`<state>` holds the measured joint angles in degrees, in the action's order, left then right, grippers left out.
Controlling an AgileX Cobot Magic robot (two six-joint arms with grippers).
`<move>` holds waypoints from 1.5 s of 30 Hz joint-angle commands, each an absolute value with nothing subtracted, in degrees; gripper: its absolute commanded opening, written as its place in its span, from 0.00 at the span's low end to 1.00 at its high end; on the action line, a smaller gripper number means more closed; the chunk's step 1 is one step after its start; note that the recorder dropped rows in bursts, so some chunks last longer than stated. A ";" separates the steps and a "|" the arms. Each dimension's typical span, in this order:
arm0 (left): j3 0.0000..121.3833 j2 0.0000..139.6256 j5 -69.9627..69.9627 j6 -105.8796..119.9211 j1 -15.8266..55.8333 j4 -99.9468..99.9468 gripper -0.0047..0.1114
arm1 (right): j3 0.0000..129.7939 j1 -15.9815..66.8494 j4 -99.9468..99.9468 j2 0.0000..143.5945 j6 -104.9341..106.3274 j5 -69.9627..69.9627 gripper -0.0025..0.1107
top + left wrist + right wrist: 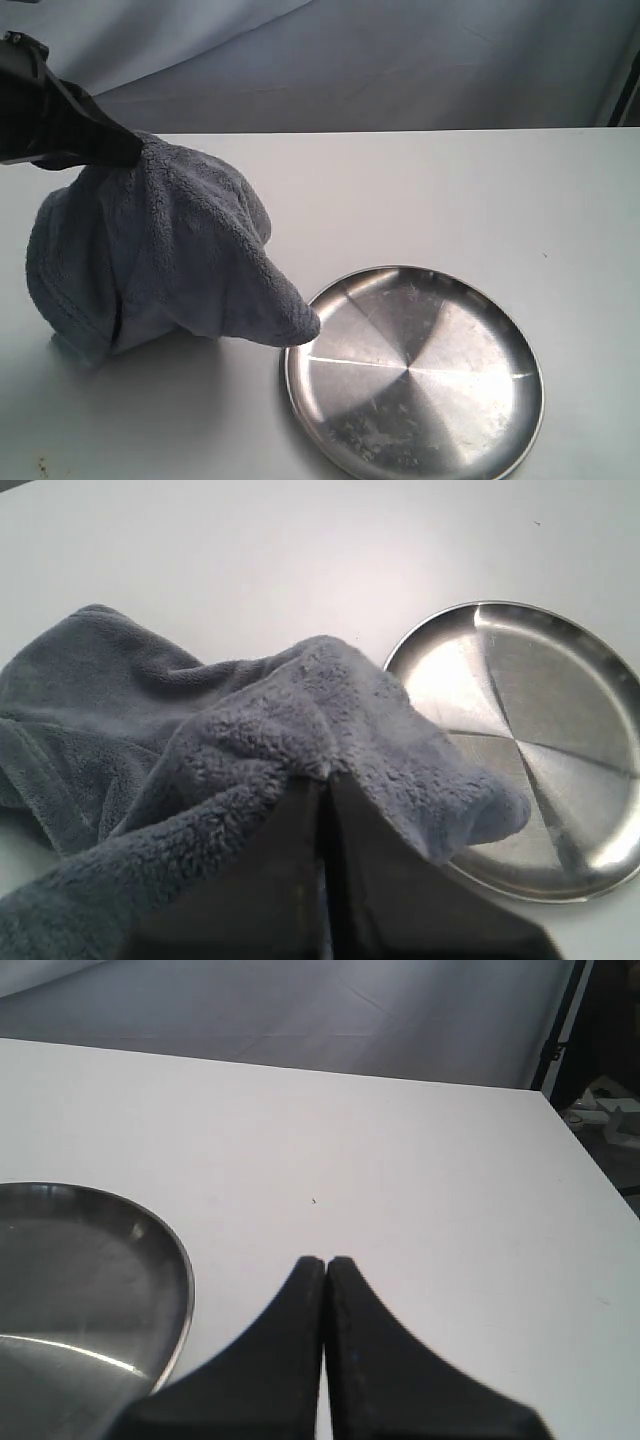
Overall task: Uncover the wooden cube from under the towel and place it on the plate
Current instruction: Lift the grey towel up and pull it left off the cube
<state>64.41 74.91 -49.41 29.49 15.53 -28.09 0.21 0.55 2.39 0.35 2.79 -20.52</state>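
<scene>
Exterior view: left gripper (128, 150) enters from the upper left, clenched on the top of the towel (160, 250), which it holds up in a peaked heap. The towel's lower folds reach the white table (450, 190), and one drooping corner ends at the near-left rim of the plate (420, 380); cannot tell whether it touches. The plate lies flat on the table to the right of the towel, with nothing on it. The wooden cube does not show here; the towel hides whatever is beneath it. Left wrist view: the two dark fingers are pressed together with grey fleece pinched at their tips and spilling to both sides. One fold overlaps the plate's (540, 720) edge. The cube is not visible. Right wrist view: right gripper (326, 1260) has its fingers closed flat against each other, gripping nothing, above bare table just beside the plate's (80, 1260) rim. No towel or cube in this picture.
</scene>
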 commanded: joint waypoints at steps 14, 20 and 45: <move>64.55 73.44 -46.84 30.49 15.56 -30.30 0.04 | 0.00 0.66 2.12 0.00 2.98 -19.99 0.02; 64.66 68.76 -43.36 30.49 15.56 -30.30 0.04 | 0.00 0.66 2.12 0.00 2.98 -19.99 0.02; 65.08 58.74 -32.66 30.19 15.56 -24.96 0.04 | 0.00 0.66 2.12 0.00 2.98 -19.99 0.02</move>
